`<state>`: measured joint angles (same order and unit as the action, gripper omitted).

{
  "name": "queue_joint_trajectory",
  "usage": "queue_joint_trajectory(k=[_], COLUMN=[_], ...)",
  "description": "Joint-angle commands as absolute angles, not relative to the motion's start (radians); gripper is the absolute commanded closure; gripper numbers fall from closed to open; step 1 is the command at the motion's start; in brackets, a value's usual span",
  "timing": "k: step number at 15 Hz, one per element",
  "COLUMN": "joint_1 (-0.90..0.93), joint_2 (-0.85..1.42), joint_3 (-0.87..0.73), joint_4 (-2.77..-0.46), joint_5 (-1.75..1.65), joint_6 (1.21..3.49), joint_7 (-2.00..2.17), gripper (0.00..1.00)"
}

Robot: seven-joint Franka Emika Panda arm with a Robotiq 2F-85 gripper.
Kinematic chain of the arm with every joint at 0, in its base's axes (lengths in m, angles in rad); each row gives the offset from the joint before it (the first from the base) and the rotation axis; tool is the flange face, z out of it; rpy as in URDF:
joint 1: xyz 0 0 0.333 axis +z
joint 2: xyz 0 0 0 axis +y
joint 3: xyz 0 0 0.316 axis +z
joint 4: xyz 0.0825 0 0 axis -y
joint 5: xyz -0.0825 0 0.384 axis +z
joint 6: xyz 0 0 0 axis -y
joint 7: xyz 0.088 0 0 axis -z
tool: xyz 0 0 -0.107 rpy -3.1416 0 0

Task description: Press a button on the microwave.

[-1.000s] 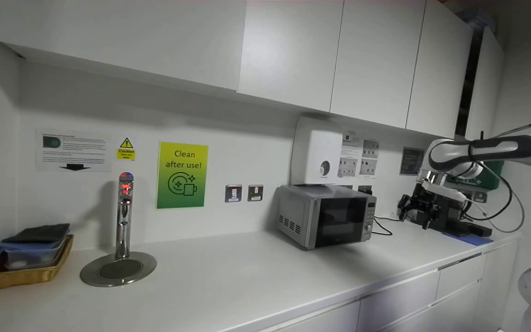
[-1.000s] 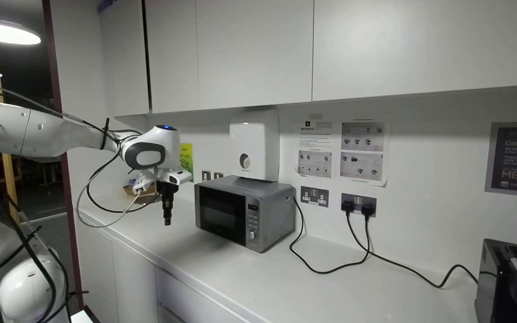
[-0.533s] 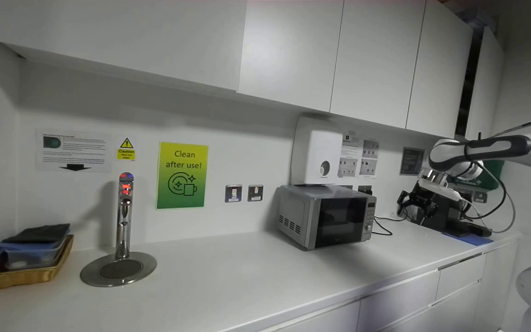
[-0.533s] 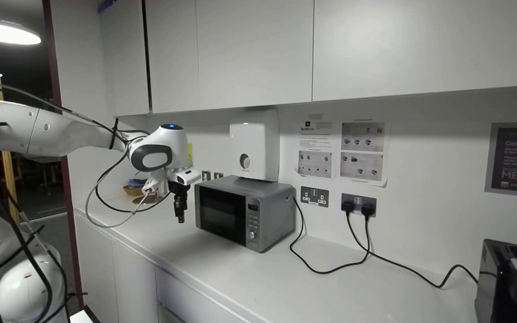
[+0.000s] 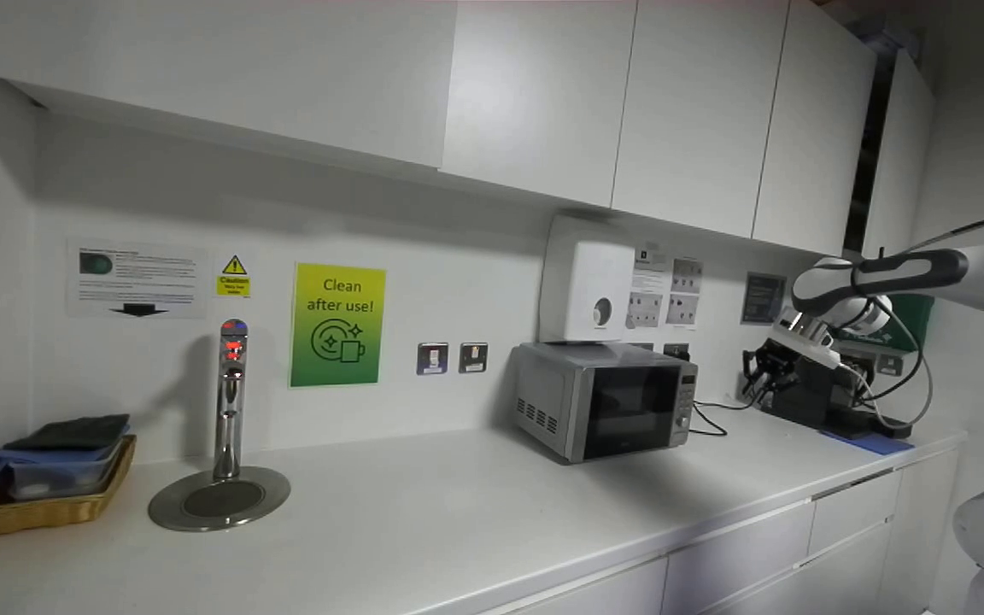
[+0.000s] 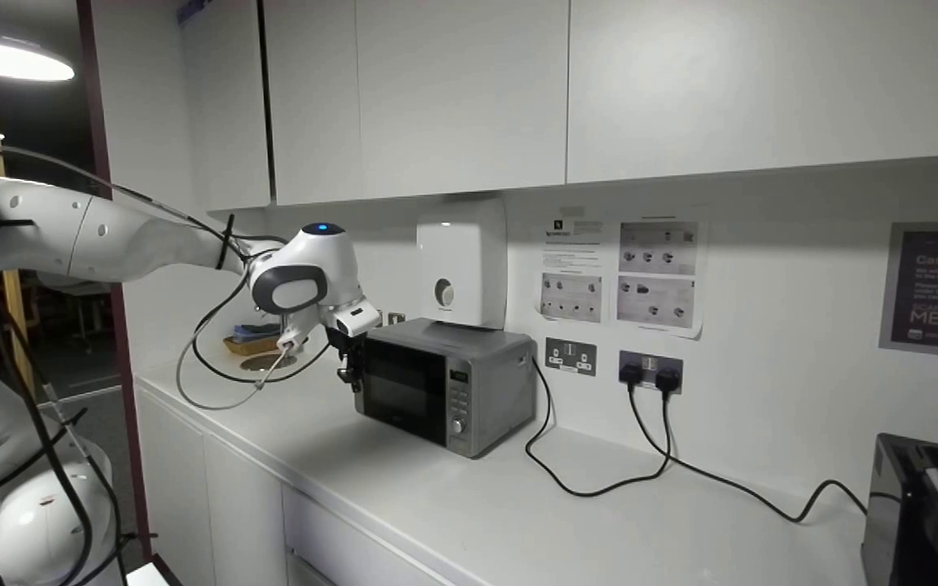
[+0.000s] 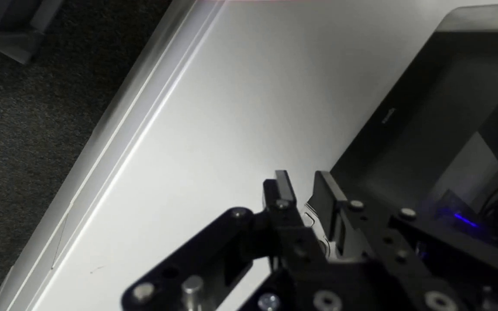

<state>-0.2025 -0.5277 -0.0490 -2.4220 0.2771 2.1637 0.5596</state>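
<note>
Hanging above the counter (image 7: 214,129), your gripper (image 7: 305,185) has its fingers (image 7: 323,196) apart; the microwave (image 6: 446,382) stands on that counter, its dark door (image 7: 426,129) near the fingers, to their upper right in your wrist view.

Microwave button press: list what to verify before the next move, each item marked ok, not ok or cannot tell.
1. Microwave door shut: ok, it looks closed in both exterior views.
2. Power plugs in the wall socket: ok, both are in.
3. End effector carrying nothing: ok, no object is gripped.
4. Fingertips together for a firm poke: not ok, the wrist view shows a gap between them.
5. Fingertips at the control panel: not ok, they stand apart from it in both exterior views.
6. Which of the buttons to press: cannot tell, their markings are too small to read.
</note>
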Motion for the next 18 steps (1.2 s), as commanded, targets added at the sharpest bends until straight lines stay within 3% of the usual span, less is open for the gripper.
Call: queue_joint_trajectory(k=[1, 18], joint_1=[-0.208, -0.202], joint_2=[-0.472, -0.275], joint_3=[-0.054, -0.087], joint_4=[-2.387, -2.306], joint_5=[0.323, 0.387], joint_6=[2.240, 2.507], joint_7=[0.601, 0.745], gripper=[1.00, 1.00])
